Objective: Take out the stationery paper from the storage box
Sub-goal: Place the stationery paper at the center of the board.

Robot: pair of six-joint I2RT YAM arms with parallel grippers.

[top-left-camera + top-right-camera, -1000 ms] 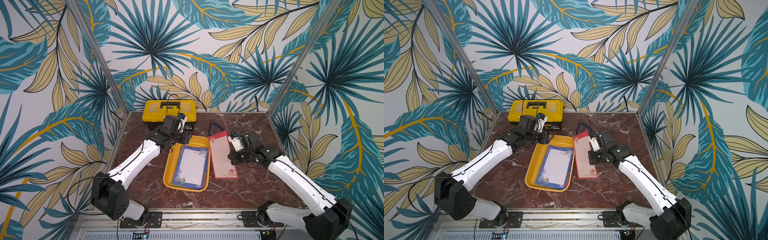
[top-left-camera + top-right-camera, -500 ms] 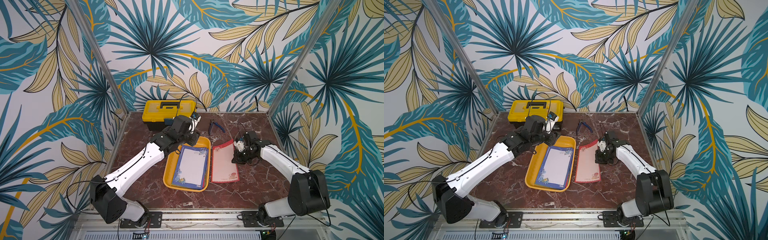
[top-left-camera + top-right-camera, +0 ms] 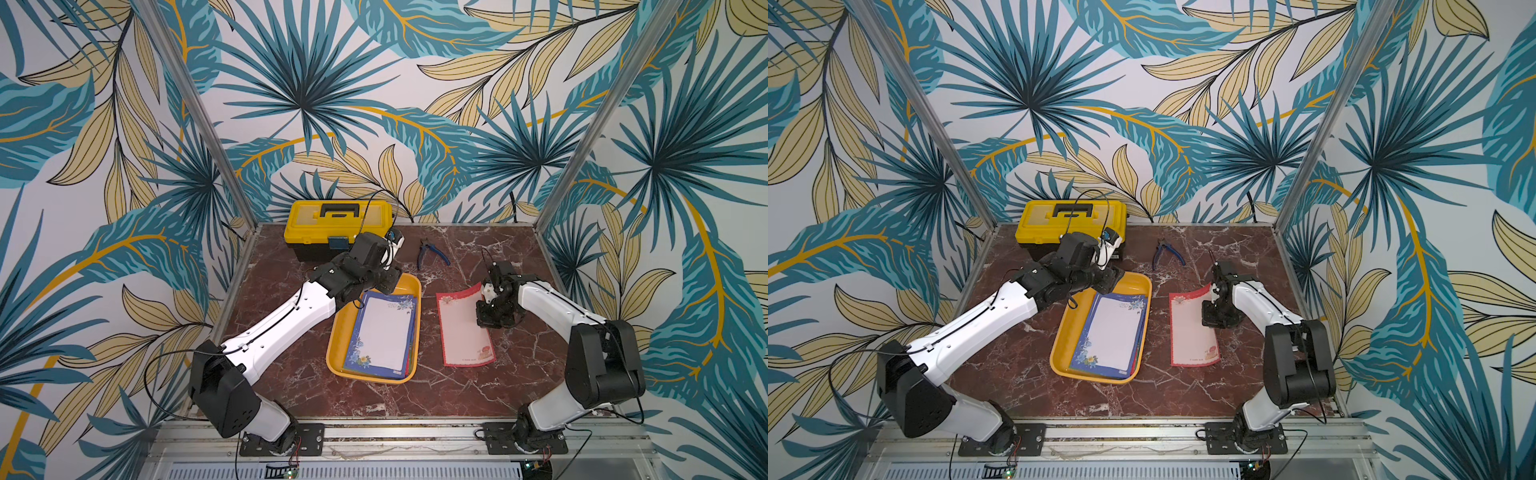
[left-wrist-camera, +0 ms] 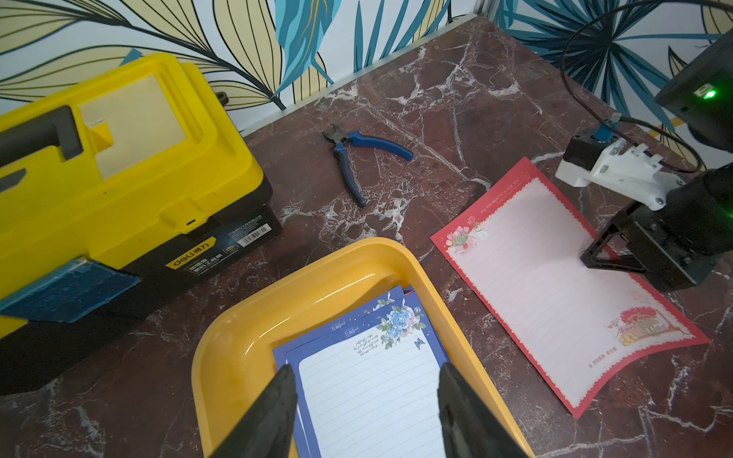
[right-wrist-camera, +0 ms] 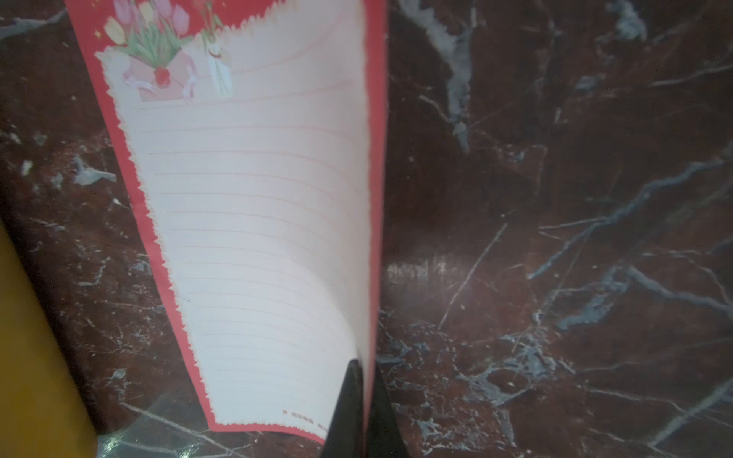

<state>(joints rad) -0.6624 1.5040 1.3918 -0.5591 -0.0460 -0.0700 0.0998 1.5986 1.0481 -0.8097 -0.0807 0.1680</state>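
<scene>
Stationery paper (image 3: 384, 328) with blue borders fills storage box (image 3: 337, 332) at frame centre below part-open left jaws; right jaws pinch red-bordered sheet (image 3: 459, 328) beside it.

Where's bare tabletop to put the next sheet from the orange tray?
Free: the near strip of table before the tray and red sheet; the far right corner past the pliers. Crowded: far left, around toolbox, left gripper and tray.
</scene>
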